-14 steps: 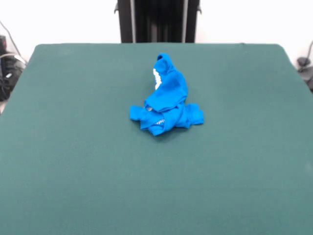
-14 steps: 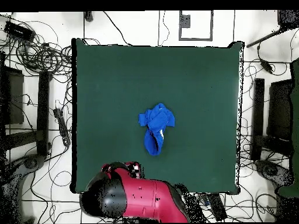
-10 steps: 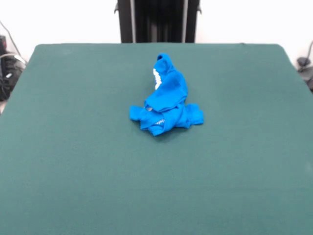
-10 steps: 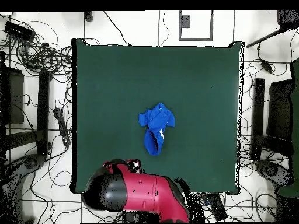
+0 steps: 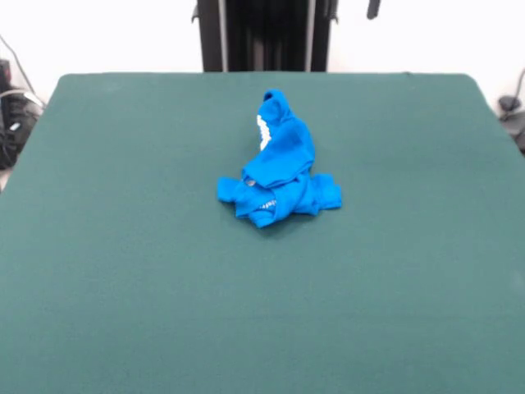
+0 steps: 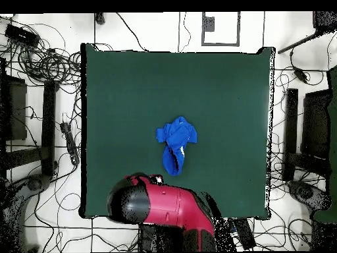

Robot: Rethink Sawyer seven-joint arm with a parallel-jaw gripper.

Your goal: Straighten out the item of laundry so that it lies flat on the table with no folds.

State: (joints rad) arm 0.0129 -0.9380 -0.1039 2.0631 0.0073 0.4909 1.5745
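The item of laundry (image 5: 279, 168) is a bright blue shirt crumpled into a heap near the middle of the dark green table (image 5: 123, 246), with a strip of white print showing on its upper fold. From overhead the item of laundry (image 6: 176, 141) is a small bunched lump on the table (image 6: 224, 85). My gripper (image 5: 373, 8) shows only as a dark tip at the top edge of the front view, far from the shirt. Overhead, the red and black arm (image 6: 158, 207) reaches over the table's bottom edge, below and left of the shirt.
The black pedestal column (image 5: 264, 34) stands behind the table's far edge. Cables (image 6: 39, 59) and dark equipment (image 6: 303, 138) lie on the floor around the table on all sides.
The arm has swung right and further over the table's edge in the overhead view. A dark gripper tip has come into the front view's top edge. The shirt has not moved.
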